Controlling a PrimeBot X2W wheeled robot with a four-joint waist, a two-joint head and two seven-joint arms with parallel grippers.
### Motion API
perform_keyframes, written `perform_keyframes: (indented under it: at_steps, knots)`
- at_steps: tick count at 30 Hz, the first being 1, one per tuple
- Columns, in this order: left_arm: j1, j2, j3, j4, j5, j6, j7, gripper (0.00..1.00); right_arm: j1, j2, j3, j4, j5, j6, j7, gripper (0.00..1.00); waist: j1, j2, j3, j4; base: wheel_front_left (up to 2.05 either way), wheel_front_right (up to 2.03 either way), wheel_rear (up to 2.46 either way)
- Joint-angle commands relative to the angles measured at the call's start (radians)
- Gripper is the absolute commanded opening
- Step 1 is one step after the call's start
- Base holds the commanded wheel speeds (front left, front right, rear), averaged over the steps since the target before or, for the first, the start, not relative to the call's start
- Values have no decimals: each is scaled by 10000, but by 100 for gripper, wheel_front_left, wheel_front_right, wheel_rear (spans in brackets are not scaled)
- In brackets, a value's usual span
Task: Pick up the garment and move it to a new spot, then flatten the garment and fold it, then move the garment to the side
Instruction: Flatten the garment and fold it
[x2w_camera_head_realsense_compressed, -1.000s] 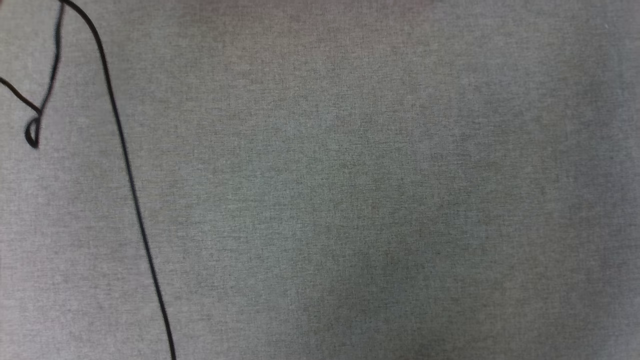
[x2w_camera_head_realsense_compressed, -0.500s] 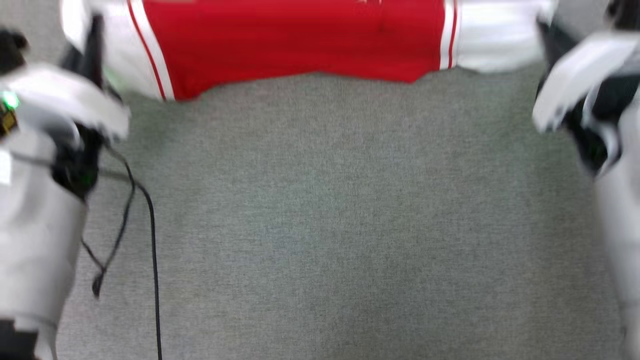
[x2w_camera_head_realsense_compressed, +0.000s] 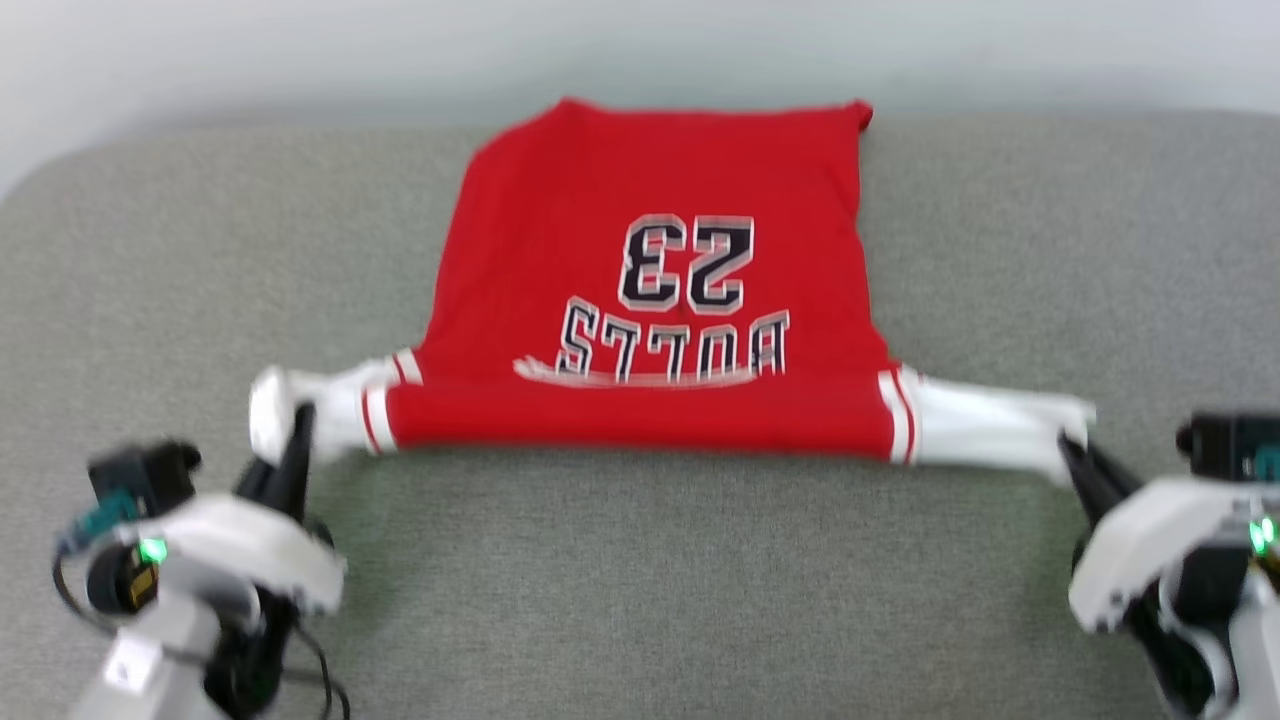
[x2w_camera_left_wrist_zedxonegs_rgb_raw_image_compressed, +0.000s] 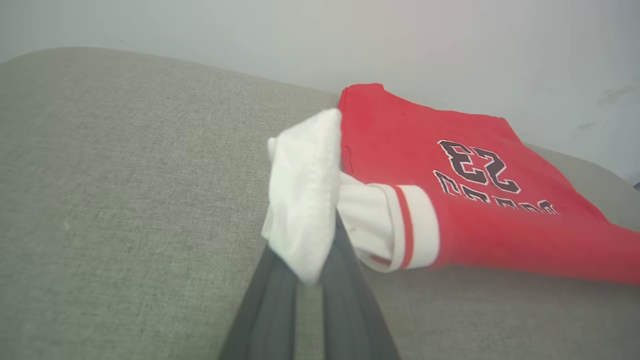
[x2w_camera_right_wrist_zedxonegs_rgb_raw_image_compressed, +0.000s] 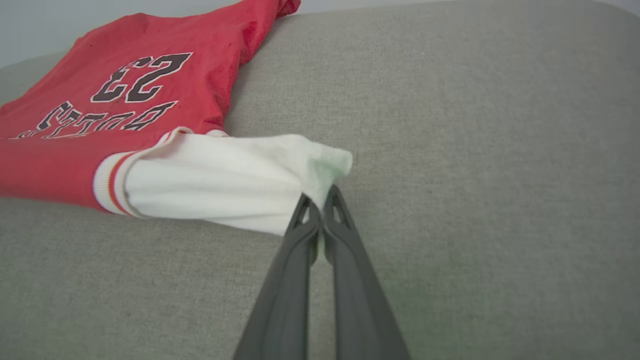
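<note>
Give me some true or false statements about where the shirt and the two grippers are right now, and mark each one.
1. The left gripper is shut on a white sleeve end of the shirt. True.
2. The right gripper is open and hangs clear of the shirt. False: it is shut on the other sleeve end.
3. The shirt is bunched into a ball. False: its red body lies spread fairly flat on the grey cushion, lettering side up.
4. The number printed on the shirt is 23. True.
</note>
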Motion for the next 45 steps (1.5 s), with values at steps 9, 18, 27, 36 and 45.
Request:
perform_keyframes:
  at_steps: [9, 18, 27, 36, 45]
  knots:
    - [3526, 320, 23, -2668, -318, 1309, 399, 0, 3795, 1047, -937, -2326, -443, -19, 1303, 0, 3, 0, -1301, 192, 0, 0, 0]
    - [5351, 613, -4, -5006, -284, 2383, 730, 0, 5628, 1456, -914, -3231, -898, -19, 1972, 67, 3, 0, -1445, 331, 0, 0, 0]
    - [4742, 597, -240, -6222, 191, 2656, 856, 0, 2337, 1600, -1496, -2461, -528, -15, -780, 100, 3, 0, -637, 532, 0, 0, 0]
    - [3447, 309, -536, -6685, 621, 2336, 689, 0, -2139, 547, -1347, 440, -781, -13, -250, 100, 3, 0, 917, 1313, 0, 0, 0]
    - [2396, -129, -876, -6617, 925, 1873, 427, 0, -5891, -316, -532, 2892, -701, -15, 3196, 100, 3, 0, 2304, 2089, 0, 0, 0]
